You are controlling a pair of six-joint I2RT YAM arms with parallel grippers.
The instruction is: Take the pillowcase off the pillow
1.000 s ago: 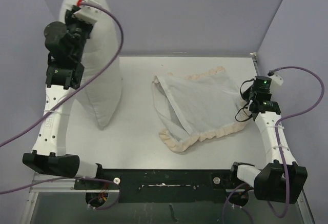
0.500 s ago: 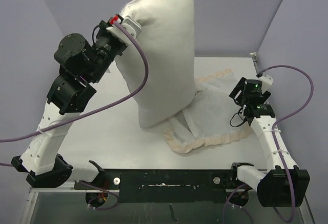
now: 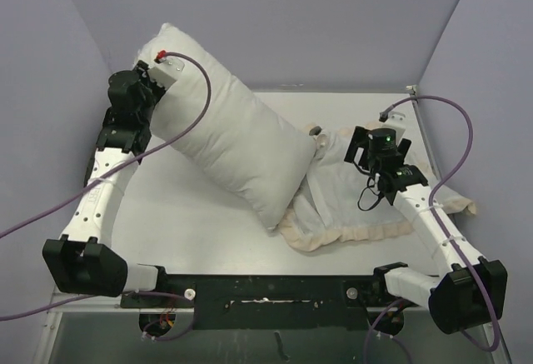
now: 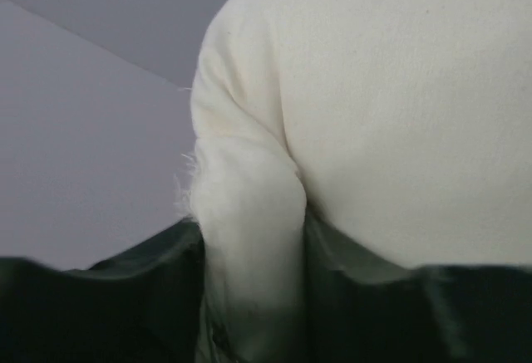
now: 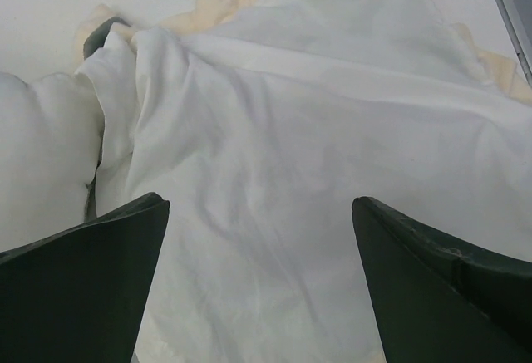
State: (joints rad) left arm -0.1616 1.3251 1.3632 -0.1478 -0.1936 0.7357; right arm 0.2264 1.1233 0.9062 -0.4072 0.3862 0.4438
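Swung down since before, the pillow [image 3: 233, 152], corner-pinched by the left gripper [image 4: 249, 296], is laid slantwise onto the pillowcase [image 3: 366, 206] beneath the spread right gripper [image 5: 258, 205].

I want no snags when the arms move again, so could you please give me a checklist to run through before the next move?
1. Left gripper shut on a corner of the plump white stuffed pillow: ok.
2. Pillow out of the limp white pillowcase with peach ruffled frill: ok, bare along its visible length.
3. Pillow clear of the pillowcase: not ok, its lower end rests on the case's left edge.
4. Right gripper open and holding nothing, above the pillowcase: ok.
5. Pillowcase wholly on the grey table: cannot tell, its right frill reaches the table's edge.
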